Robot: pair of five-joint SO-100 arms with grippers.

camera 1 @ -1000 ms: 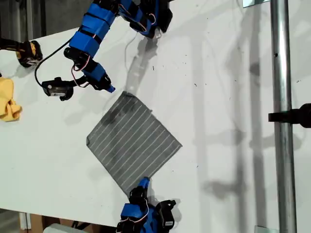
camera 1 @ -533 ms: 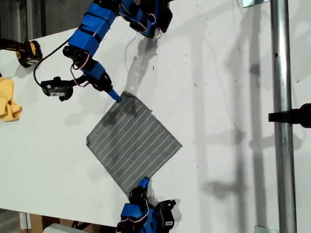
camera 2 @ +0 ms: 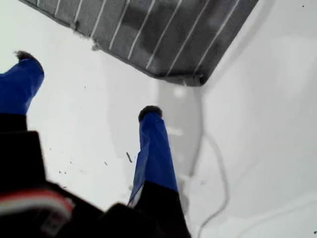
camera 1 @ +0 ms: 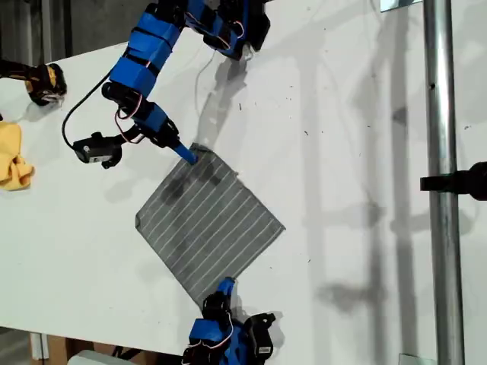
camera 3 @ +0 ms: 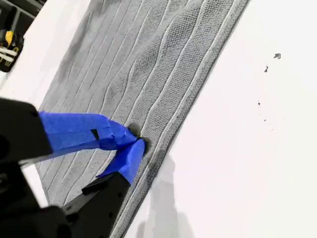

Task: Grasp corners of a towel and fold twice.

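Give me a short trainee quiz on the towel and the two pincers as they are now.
1. True or false: my first pincer is shut on the towel.
2. What does my second pincer grip? A) a metal pole B) the towel near its edge C) nothing
3. Fill in: the yellow cloth lies at the exterior view's ____ edge.

Key:
1. False. Its jaws stand apart, short of the towel's corner.
2. B
3. Left
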